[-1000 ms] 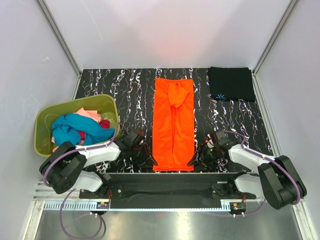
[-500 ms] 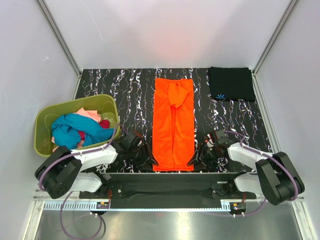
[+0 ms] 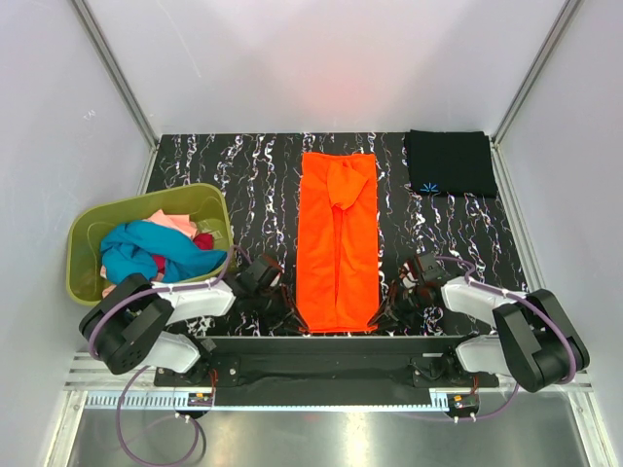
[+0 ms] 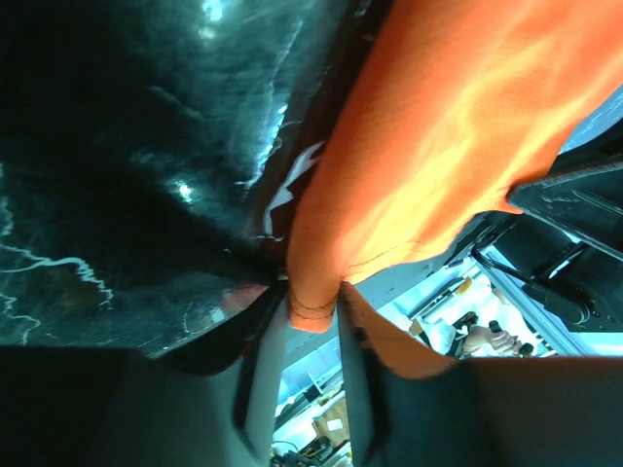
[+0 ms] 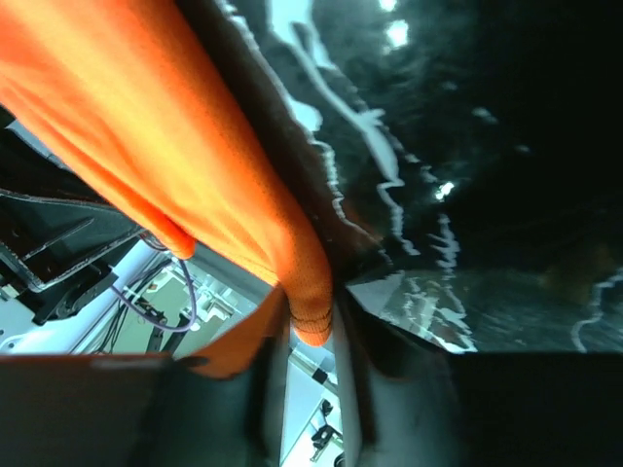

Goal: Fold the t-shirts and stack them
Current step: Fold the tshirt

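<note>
A bright orange t-shirt [image 3: 337,238], folded into a long strip, lies down the middle of the black marbled table [image 3: 253,175]. My left gripper [image 3: 293,313] is shut on its near left hem corner. The left wrist view shows the orange t-shirt [image 4: 448,126] with that corner pinched in my left gripper [image 4: 313,321]. My right gripper [image 3: 382,312] is shut on the near right corner. In the right wrist view, the orange t-shirt [image 5: 165,126] ends in a fold squeezed by my right gripper [image 5: 311,331]. A folded black t-shirt [image 3: 450,162] with a small light-blue mark lies at the back right.
An olive-green basket [image 3: 86,230] stands at the left and holds crumpled teal [image 3: 146,250], pink [image 3: 175,222] and red [image 3: 204,240] t-shirts. Both grippers sit low at the table's near edge, just beyond the arm bases. White walls with metal posts enclose the table.
Both grippers have closed in on the orange t-shirt's near corners and pinched them. The near hem still runs nearly straight between them.
</note>
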Motion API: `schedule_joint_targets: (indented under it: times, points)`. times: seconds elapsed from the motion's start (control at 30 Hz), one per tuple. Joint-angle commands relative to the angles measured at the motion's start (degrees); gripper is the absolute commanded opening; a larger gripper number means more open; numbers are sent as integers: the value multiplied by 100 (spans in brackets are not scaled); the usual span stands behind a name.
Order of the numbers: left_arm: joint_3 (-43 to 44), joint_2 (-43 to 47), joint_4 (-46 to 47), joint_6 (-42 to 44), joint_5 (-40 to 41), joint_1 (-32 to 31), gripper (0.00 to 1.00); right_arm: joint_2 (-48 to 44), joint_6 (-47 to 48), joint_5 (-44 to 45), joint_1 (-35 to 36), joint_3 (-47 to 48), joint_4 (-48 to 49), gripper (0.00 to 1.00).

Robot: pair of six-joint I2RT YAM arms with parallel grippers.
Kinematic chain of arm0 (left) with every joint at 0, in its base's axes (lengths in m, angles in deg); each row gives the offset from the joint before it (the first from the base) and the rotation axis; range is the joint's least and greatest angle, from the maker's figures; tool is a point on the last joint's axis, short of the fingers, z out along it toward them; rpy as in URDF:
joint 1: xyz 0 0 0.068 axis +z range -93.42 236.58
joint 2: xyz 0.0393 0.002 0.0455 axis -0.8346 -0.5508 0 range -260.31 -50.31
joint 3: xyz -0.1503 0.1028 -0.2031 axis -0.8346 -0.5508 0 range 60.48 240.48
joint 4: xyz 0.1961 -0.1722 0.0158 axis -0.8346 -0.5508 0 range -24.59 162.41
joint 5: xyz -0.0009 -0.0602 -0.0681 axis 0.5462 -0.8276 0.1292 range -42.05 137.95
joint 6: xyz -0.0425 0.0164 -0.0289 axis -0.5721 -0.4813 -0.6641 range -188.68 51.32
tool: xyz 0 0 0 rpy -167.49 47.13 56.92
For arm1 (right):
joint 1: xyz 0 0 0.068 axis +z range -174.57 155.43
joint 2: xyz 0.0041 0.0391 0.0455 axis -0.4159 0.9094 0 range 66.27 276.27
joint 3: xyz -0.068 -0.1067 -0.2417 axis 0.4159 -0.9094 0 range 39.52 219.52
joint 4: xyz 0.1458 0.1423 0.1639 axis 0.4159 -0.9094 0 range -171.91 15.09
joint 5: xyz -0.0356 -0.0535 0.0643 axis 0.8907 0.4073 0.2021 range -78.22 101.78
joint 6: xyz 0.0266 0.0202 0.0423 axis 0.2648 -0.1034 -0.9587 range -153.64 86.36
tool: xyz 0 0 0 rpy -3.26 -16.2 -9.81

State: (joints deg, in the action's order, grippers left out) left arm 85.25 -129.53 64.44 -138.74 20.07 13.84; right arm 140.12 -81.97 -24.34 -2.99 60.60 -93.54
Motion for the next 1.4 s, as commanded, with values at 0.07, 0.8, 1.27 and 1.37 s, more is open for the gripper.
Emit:
schedule_joint_targets:
  times: [0.07, 0.8, 1.27, 1.37]
  points:
    - [-298, -190, -820, 423, 986, -50, 14, -133, 114, 562, -23, -166, -26, 14]
    - [3416, -742, -3500, 2127, 2111, 222, 0, 751, 904, 483, -154, 2672, -1423, 0]
    - [7028, -3037, -4511, 3174, 1742, 1566, 0, 2906, 1678, 281, -1015, 5616, -2408, 0]
    - [7846, -3547, -4661, 3271, 1549, 1681, 0, 3399, 1819, 211, -1182, 6293, -2645, 0]
